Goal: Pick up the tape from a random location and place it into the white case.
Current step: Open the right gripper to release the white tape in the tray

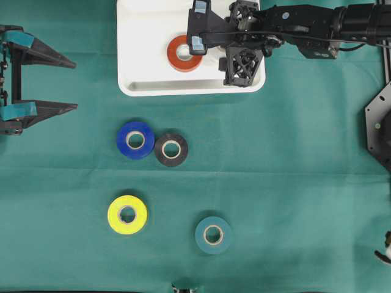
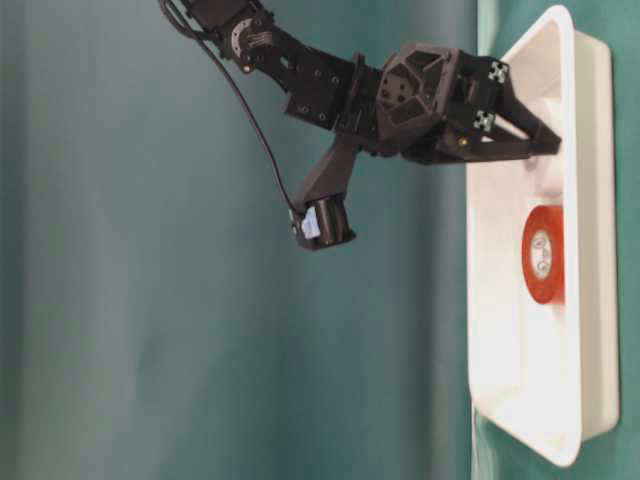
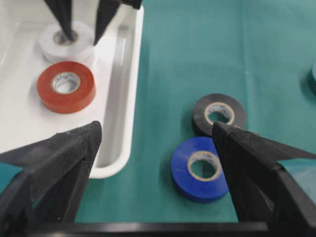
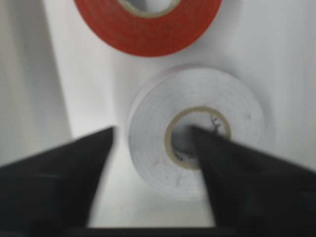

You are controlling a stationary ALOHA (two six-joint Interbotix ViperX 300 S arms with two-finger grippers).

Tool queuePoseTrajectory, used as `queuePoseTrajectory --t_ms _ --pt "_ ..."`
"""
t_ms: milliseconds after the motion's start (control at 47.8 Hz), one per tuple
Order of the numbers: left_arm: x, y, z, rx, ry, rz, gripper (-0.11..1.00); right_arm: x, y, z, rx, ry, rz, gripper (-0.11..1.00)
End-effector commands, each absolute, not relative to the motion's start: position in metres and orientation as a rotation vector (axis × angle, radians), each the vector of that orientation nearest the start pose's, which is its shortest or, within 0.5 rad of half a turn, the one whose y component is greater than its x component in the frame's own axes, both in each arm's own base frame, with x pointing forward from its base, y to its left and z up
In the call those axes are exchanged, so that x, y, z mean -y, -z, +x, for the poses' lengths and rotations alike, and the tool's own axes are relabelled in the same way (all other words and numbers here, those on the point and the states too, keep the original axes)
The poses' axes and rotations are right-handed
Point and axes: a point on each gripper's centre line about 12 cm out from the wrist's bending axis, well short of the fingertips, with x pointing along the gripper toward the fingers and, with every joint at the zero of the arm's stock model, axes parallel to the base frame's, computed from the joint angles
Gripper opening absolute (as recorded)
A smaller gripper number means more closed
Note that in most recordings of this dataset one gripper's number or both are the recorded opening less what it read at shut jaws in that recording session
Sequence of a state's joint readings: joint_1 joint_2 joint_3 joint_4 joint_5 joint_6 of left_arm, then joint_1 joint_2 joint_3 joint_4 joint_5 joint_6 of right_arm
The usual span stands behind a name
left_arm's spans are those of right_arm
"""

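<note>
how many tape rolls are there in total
6: red roll and white roll in the white case; blue, black, yellow, teal on the cloth.
</note>
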State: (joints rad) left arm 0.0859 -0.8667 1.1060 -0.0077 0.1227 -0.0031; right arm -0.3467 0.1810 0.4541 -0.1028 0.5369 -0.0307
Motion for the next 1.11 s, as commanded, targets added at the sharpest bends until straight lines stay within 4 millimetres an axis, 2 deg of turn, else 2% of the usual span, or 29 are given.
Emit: queuePoseTrajectory --t_ms 0,63,126,251,377,753,858,942,1088 --pt "-0.019 -0.26 0.214 -0.341 -0.088 -0.027 0.99 0.144 -0.137 0.376 -1.147 0.292 0.062 0.75" --pt "-0.019 -0.26 0.214 -0.341 -0.088 -0.029 0.99 0.144 -0.14 0.376 -1.143 0.293 0.06 0.88" --pt "-0.019 -0.26 0.214 -0.341 -0.088 -0.029 0.99 0.144 -0.143 0.376 -1.135 0.294 0.058 0.92" --pt "-0.019 -0.26 0.214 -0.341 -0.088 -0.029 0.99 0.143 -0.15 0.375 -1.129 0.296 0.056 0.89" --pt "-0.019 -0.26 0.214 -0.341 -0.088 -0.029 0.99 0.144 -0.169 0.373 -1.128 0.303 0.054 0.9" --pt "-0.019 -0.261 0.214 -0.338 -0.088 -0.027 0.99 0.146 -0.273 0.355 -1.093 0.362 -0.015 0.9" --pt "-0.019 -0.261 0.214 -0.338 -0.088 -0.027 0.99 0.146 -0.294 0.35 -1.077 0.381 -0.029 0.9" --pt "-0.019 -0.26 0.214 -0.34 -0.088 -0.027 0.99 0.146 -0.304 0.347 -1.062 0.386 -0.034 0.9" --pt "-0.019 -0.26 0.214 -0.34 -0.088 -0.027 0.99 0.144 -0.304 0.348 -1.06 0.384 -0.032 0.9"
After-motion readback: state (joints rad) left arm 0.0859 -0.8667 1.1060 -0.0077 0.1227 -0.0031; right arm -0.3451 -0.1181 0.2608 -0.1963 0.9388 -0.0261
